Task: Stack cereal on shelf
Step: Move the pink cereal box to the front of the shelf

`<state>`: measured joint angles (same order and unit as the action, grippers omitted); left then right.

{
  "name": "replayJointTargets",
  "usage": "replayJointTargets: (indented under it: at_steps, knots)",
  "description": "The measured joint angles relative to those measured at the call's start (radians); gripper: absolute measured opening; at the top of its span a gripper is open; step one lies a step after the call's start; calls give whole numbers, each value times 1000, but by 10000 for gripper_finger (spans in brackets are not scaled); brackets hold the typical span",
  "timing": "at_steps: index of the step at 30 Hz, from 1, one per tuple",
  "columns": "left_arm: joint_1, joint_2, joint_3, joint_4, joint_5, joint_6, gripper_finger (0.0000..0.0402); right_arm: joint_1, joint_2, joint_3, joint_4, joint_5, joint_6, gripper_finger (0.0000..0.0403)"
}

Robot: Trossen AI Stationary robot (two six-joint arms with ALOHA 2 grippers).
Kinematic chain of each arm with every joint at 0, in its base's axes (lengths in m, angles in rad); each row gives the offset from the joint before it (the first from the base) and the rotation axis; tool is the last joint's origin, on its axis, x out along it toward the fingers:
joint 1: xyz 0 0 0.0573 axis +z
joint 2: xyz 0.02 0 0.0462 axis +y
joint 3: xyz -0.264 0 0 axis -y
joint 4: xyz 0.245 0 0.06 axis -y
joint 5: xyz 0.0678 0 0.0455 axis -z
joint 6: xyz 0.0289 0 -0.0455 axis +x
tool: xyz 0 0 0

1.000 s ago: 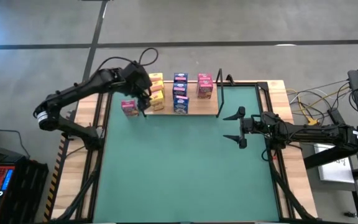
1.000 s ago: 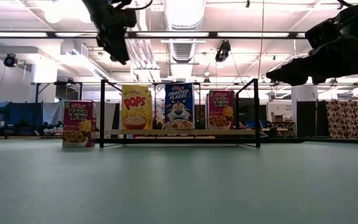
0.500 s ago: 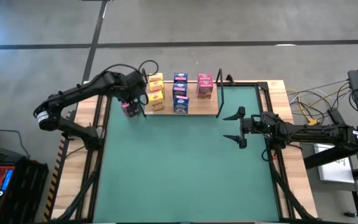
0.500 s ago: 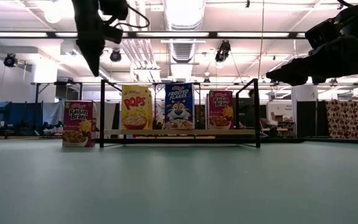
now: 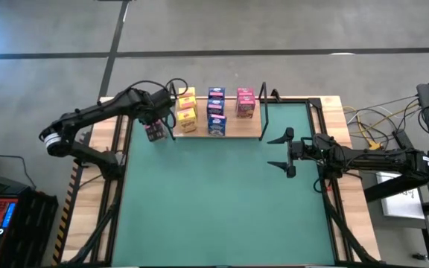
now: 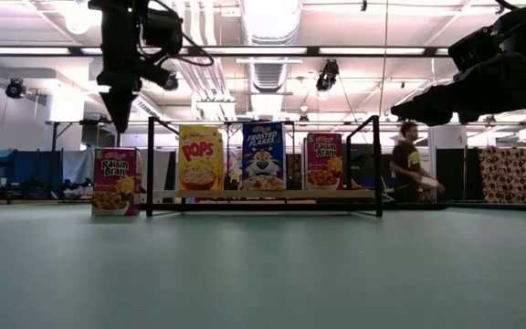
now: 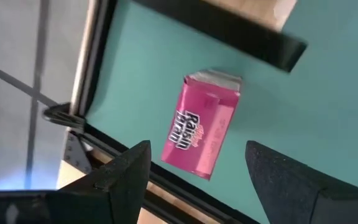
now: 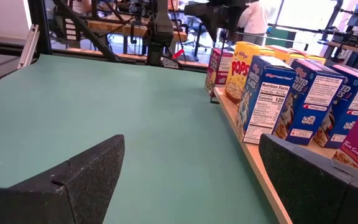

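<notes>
the shelf, a pale wood board with black wire ends, already carries most of the cereal, standing in rows by colour; one pink box stands apart on the green mat, just beside the shelf's left end, so by my reading the job is close to done with this last box to bring over; counting from overhead is rough, since the boxes hide one another: at least two yellow boxes, two or three blue boxes in a file, and one or two pink ones on the board, plus the loose pink box; the exact total i cannot confirm; the left gripper hangs above the loose pink box, fingers spread either side of it with nothing between them, not touching it; in the low view it is just above the box top; the right gripper waits over the mat's right side, near the shelf's right end, fingers spread wide and empty; a person shows in the room far behind the table, no part of the work.
</notes>
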<state>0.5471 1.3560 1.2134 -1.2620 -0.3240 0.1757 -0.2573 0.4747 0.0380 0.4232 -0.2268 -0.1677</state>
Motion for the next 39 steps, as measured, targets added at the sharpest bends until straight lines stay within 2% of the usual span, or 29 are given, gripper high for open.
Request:
replayJointTargets:
  at_steps: [11, 23, 28, 39]
  knots:
    - [86, 0, -76, 90, 87, 120, 244, 0, 0, 0, 0, 0, 0, 361]
    - [198, -2, -124, 161, 237, 249, 244, 0, 0, 0, 0, 0, 0, 361]
    - [201, -3, -140, 174, 238, 252, 244, 0, 0, 0, 0, 0, 0, 361]
    - [204, 1, -89, 159, 229, 262, 244, 0, 0, 0, 0, 0, 0, 361]
